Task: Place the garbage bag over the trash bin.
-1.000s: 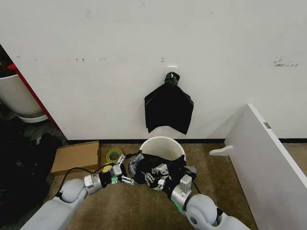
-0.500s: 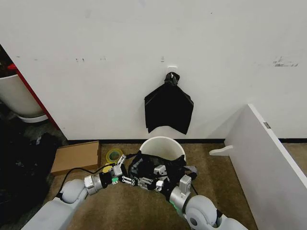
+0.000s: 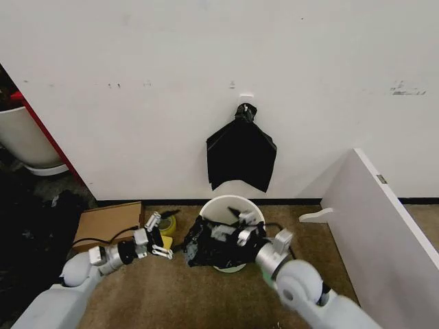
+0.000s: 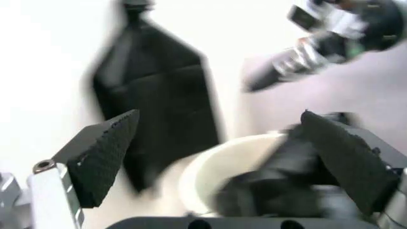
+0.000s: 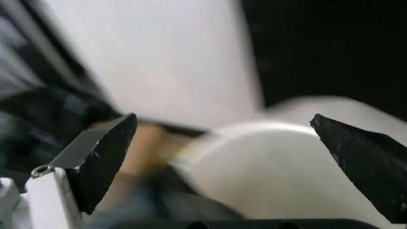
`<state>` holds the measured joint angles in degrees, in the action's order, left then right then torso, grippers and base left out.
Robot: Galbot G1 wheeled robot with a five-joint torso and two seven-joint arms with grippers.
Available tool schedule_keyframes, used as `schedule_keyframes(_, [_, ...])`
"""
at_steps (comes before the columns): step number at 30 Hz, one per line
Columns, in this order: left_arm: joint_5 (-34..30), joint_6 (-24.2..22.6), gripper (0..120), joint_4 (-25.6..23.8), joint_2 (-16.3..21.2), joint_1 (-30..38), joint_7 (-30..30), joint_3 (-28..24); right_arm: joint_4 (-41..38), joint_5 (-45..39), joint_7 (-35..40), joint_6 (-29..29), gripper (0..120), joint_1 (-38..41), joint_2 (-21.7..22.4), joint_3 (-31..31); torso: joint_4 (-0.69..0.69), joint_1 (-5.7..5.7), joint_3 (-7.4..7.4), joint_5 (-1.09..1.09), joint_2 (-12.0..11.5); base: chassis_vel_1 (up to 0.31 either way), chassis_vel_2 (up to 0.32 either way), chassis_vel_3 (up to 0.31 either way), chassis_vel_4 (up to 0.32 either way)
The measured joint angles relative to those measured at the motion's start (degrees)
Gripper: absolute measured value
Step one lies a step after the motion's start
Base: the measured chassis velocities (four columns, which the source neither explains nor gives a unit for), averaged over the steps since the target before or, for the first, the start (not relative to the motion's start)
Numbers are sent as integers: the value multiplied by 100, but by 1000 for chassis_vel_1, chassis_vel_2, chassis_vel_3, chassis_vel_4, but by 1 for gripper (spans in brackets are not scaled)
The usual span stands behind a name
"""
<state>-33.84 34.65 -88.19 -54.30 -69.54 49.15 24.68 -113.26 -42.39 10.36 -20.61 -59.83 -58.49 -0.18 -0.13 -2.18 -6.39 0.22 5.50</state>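
Carpet by wall: bag point(image 3: 209, 245) draped on bin point(image 3: 234, 208) front; both grippers point(image 3: 156, 235) point(image 3: 241, 221) agape, seemingly empty. Next: regrip, stretch over rim.

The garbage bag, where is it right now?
In the head view, the garbage bag is bunched over the near left rim of the trash bin, between the left gripper and right gripper.

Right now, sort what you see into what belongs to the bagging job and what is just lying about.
Belongs to the job:
- garbage bag, draped over the bin's near side
- trash bin, at the wall
- right pincer, open above the bin
- left pincer, open, left of the bag

Just lying about:
- black plastic bunch hung on the wall
- cardboard box
- tape roll
- white panel
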Motion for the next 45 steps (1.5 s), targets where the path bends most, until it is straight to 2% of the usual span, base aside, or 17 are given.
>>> schedule_keyframes(1, [160, 67, 100, -98, -100, -129, -615, 39, 213, -118, 250, -759, 100, 338, 136, -28, 0, 0, 0, -2, 0, 0, 0, 0, 0])
schedule_keyframes(3, [168, 71, 100, -112, -115, -146, -669, 47, 270, -126, 255, -880, 100, 403, 158, -39, 0, 0, 0, -2, 0, 0, 0, 0, 0])
schedule_keyframes(4, [154, 81, 100, -272, -261, -280, -936, 129, 661, -75, 75, -1345, 100, 778, 230, -125, -1, 0, 0, -2, 0, 0, 0, 0, 0])
schedule_keyframes(5, [128, 82, 100, -383, -367, -359, -995, 191, 945, 50, -180, -1514, 100, 1038, 233, -179, -1, 0, 0, 0, 0, 0, 0, 0, 0])
schedule_keyframes(10, [158, 85, 100, -736, -741, -650, -1026, 471, 2153, 748, -1626, -1959, 100, 2164, -146, -326, 2, 0, -1, -1, -1, 0, 0, 0, 0])
schedule_keyframes(11, [158, 85, 100, -736, -741, -650, -1026, 471, 2153, 748, -1626, -1959, 100, 2164, -146, -326, 2, 0, -1, -1, -1, 0, 0, 0, 0])
schedule_keyframes(13, [209, 95, 100, -781, -769, -698, -1026, 535, 2415, 1044, -2094, -2116, 100, 2414, -236, -398, 3, 0, -1, -1, -1, 0, 0, 0, 0])
schedule_keyframes(16, [261, 112, 100, -795, -767, -722, -1037, 622, 2778, 2022, -3110, -2151, 98, 2689, -277, -553, 1, 0, -1, -2, -1, 0, 0, 0, 0])
schedule_keyframes(18, [282, 119, 100, -778, -758, -705, -1050, 662, 2900, 2395, -3439, -2152, 93, 2748, -264, -646, 0, 0, 0, -1, -1, 0, 0, 0, 0])
schedule_keyframes(21, [301, 122, 100, -755, -763, -688, -1067, 673, 2993, 2541, -3510, -2178, 88, 2771, -275, -698, -1, 0, -1, -1, -1, 0, 0, 0, 0])
schedule_keyframes(25, [387, 124, 100, -725, -819, -638, -1155, 642, 3192, 2582, -3445, -2179, 67, 2799, -371, -707, 1, 0, 0, -1, -1, 0, 0, 0, 0])
schedule_keyframes(27, [402, 124, 100, -722, -825, -631, -1177, 629, 3204, 2578, -3433, -2177, 66, 2800, -373, -709, 0, 0, 0, -2, -1, 0, 0, 0, 0])
schedule_keyframes(31, [494, 119, 100, -704, -851, -606, -1317, 592, 3166, 2538, -3358, -2165, 48, 2759, -357, -715, 0, 0, 0, -1, -1, 0, 0, 0, 0])
schedule_keyframes(35, [522, 118, 100, -704, -858, -609, -1380, 588, 3154, 2542, -3277, -2158, 37, 2728, -359, -715, 0, 0, 0, -1, -1, 0, 0, 0, 0])
schedule_keyframes(39, [531, 111, 100, -755, -852, -622, -1608, 593, 3165, 2534, -3076, -2152, 18, 2643, -391, -678, 0, 0, 0, -1, -1, 0, 0, 0, 0])
schedule_keyframes(45, [531, 90, 100, -797, -820, -616, -2031, 592, 3054, 2110, -2567, -2140, 5, 2485, -362, -620, 1, 0, 0, 1, -1, 0, 0, 0, 0])
